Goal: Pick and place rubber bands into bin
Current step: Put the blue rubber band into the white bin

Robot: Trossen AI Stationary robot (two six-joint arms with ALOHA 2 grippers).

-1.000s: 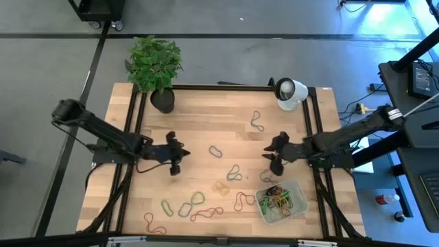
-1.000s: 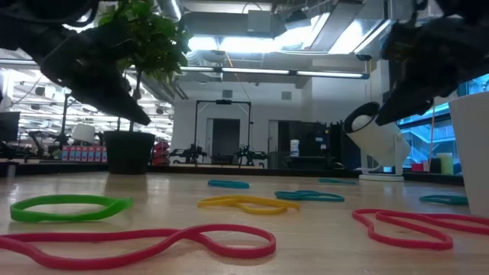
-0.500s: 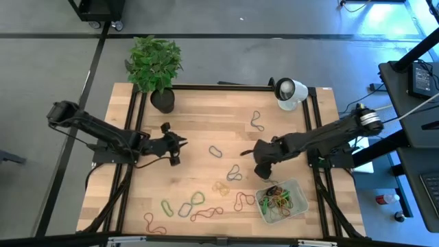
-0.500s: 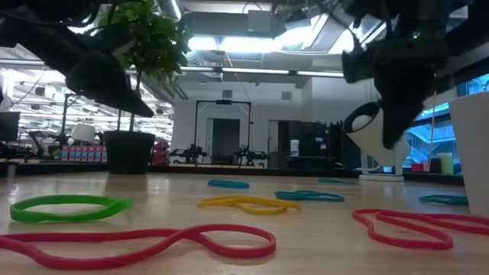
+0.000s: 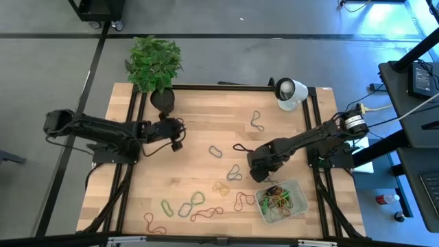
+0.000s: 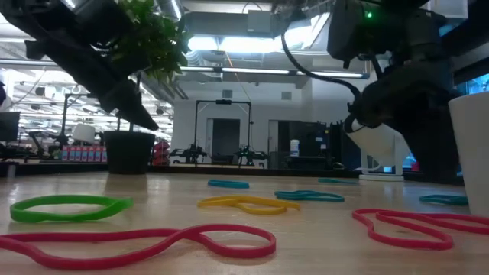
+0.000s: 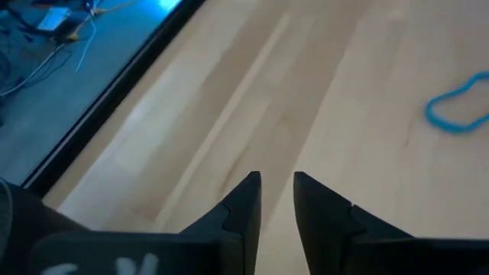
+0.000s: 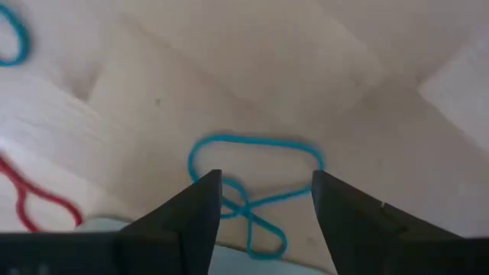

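Note:
Several rubber bands lie loose on the wooden table, among them a blue twisted one (image 8: 256,191) (image 5: 234,171), a yellow one (image 6: 248,203), a green one (image 6: 69,206) and a red one (image 6: 137,243). My right gripper (image 8: 266,191) (image 5: 254,169) points down just above the blue band, open, a finger on either side of its twisted middle. The bin (image 5: 281,200) at the near right holds several bands. My left gripper (image 7: 276,183) (image 5: 177,134) hovers near the plant pot, open by a narrow gap, with nothing between its fingers.
A potted plant (image 5: 156,68) stands at the far left corner and a white round device (image 5: 289,92) at the far right. Another blue band (image 7: 458,114) (image 5: 215,150) lies mid-table. Black frame rails (image 5: 134,130) run along the table's sides.
My right gripper has moved down and slightly toward the near edge, tipping to point at the table over the blue band. My left gripper has moved toward the far edge, closer to the plant pot. The bands have not moved.

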